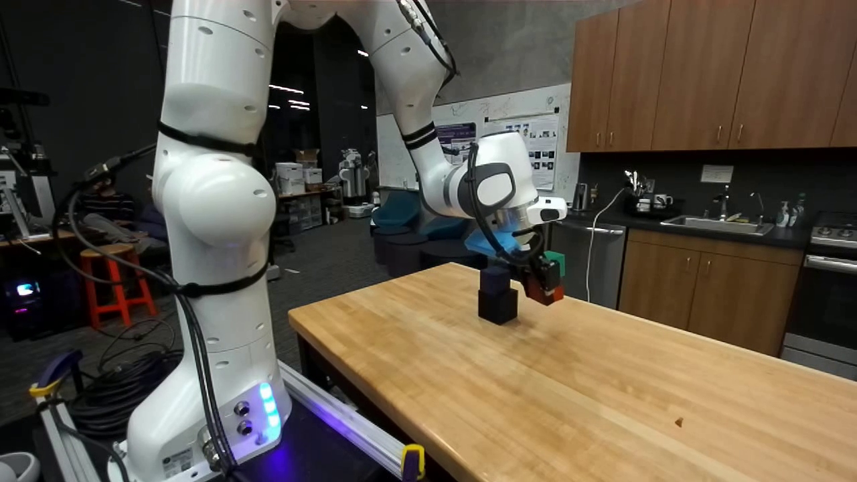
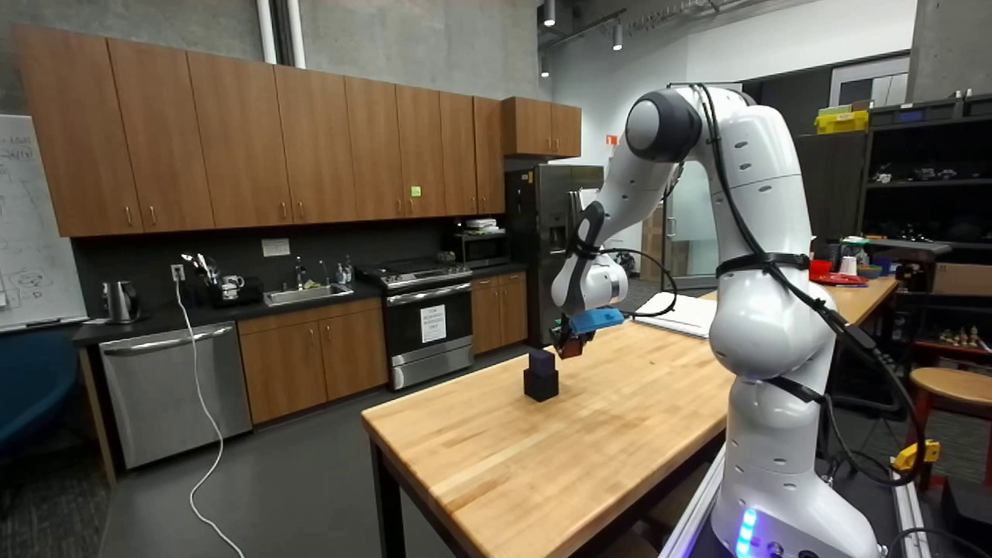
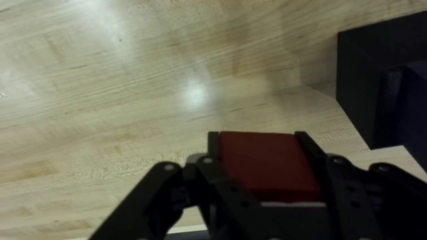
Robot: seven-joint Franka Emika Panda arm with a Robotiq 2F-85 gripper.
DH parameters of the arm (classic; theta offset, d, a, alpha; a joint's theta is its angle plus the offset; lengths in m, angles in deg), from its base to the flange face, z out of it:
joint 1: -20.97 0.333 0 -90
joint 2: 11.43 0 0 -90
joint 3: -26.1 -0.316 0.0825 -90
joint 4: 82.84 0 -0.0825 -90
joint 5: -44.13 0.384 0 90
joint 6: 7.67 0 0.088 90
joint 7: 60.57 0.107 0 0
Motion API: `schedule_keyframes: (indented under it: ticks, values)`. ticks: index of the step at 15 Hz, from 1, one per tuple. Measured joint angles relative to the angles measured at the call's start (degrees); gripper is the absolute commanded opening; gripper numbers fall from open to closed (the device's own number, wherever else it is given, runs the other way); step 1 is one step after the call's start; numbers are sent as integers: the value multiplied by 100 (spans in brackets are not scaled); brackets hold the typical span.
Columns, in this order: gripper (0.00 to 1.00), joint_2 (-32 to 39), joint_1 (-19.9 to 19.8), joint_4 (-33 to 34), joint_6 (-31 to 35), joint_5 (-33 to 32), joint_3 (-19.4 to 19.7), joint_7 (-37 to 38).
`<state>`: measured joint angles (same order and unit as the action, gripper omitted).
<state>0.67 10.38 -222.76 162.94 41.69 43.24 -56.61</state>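
Note:
My gripper [image 3: 257, 136] is shut on a dark red block [image 3: 263, 160], with one finger pressed along each side of it. In an exterior view the red block [image 1: 539, 292] hangs above the wooden table, tilted, beside a small stack. That stack is a black block [image 1: 497, 306] with a smaller navy block [image 1: 495, 280] on top. Both exterior views show it standing upright, apart from the gripper. At the right edge of the wrist view the black block [image 3: 357, 93] and the navy block [image 3: 415, 110] are partly cut off.
The wooden table [image 2: 604, 434] lies beneath the arm, its far edge close behind the stack. White sheets [image 2: 678, 312] lie towards the table's far end. A tiny brown piece [image 1: 679, 422] is on the tabletop. A blue part [image 2: 597, 319] and cables ride on the wrist.

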Motion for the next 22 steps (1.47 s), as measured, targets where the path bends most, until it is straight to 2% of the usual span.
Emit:
schedule_keyframes:
  ticks: [6, 13, 17, 22]
  values:
    - [31, -353, 202, -16, -15, -308, 138, 242]
    - [31, -831, 300, -165, -193, -458, 88, 313]
    - [31, -1163, 292, -398, -378, -344, -178, 173]
    - [31, -1504, 301, -649, -693, 148, -566, -307]
